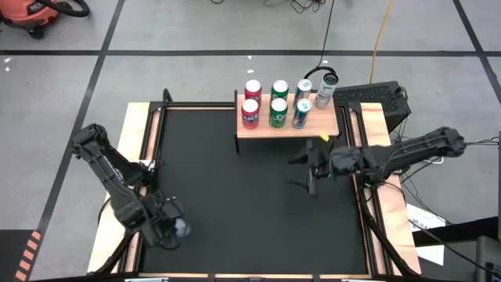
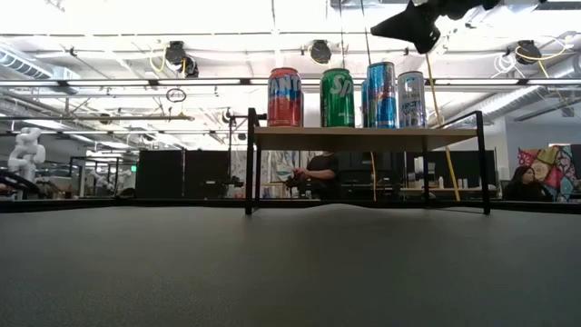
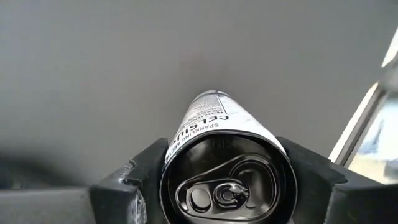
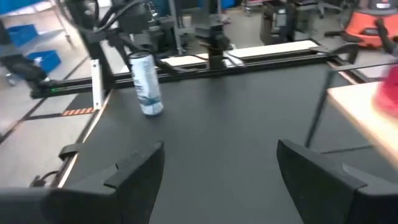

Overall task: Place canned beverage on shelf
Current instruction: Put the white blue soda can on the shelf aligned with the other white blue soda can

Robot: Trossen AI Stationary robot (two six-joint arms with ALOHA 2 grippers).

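Observation:
A slim white-and-silver can (image 3: 214, 121) stands upright on the black mat at the near left (image 1: 182, 229), its base on the mat (image 4: 151, 111). My left gripper (image 3: 227, 186) reaches down over it, shut on its top end. The shelf (image 1: 286, 130), light wood on thin black legs (image 2: 363, 138), stands at the far middle with several cans (image 1: 278, 103) on it. My right gripper (image 1: 310, 171) hovers open above the mat just in front of the shelf's right end, pointing toward the table's left, with nothing between its fingers (image 4: 217, 174). My left gripper has the can's upper wall just below the rim (image 3: 166, 163) between its two fingers, one on each side (image 3: 140, 177). The fingers come from above, pointing down. The can stays upright with its base on the mat.
Wooden rails (image 1: 141, 133) frame the mat on the left and right. A black box (image 1: 376, 98) and cables lie behind the shelf's right end, and papers (image 1: 427, 235) at the near right. The mat's middle (image 1: 243, 204) is bare. A person (image 2: 320, 173) sits beyond the table.

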